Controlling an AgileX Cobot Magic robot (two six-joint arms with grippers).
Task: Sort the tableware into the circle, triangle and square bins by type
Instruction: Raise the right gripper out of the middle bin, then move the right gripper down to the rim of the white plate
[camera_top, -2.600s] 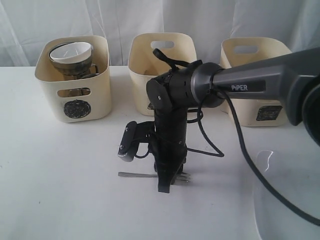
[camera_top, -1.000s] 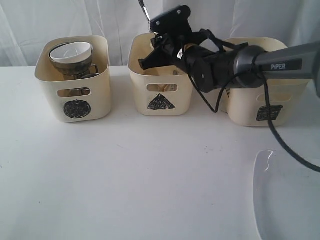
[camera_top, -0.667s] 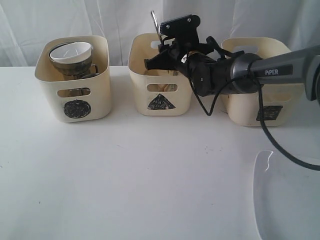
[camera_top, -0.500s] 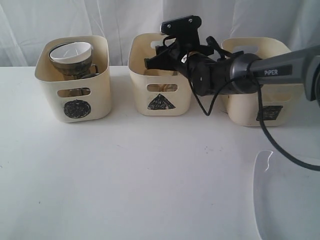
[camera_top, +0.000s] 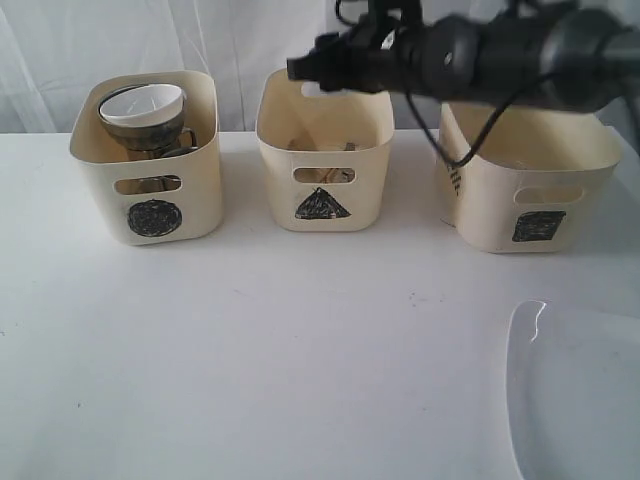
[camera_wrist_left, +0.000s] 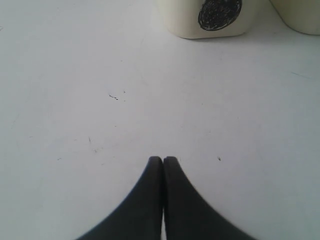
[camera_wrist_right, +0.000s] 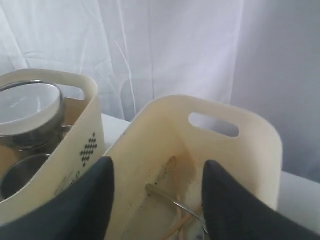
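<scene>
Three cream bins stand in a row at the back: the circle bin (camera_top: 145, 190), the triangle bin (camera_top: 322, 150) and the wider square bin (camera_top: 530, 185). A white bowl (camera_top: 143, 102) sits on steel ware in the circle bin. My right gripper (camera_top: 303, 70) hovers open and empty above the triangle bin (camera_wrist_right: 220, 107), where a steel utensil (camera_wrist_right: 192, 211) and wooden chopsticks (camera_wrist_right: 180, 227) lie. A steel bowl (camera_wrist_right: 32, 107) shows in the circle bin (camera_wrist_right: 80, 145). The white tray (camera_top: 575, 390) lies at the front right. My left gripper (camera_wrist_left: 163, 159) is shut and empty over bare table.
The right arm (camera_top: 520, 45) stretches from the right across the top of the square bin. White curtains hang behind the bins. The circle bin's marked front (camera_wrist_left: 215, 12) lies a good way beyond the left gripper.
The right gripper held a steel utensil upright over the triangle bin, opened and dropped it in. It has since lifted higher above the bins. The left gripper has not moved.
</scene>
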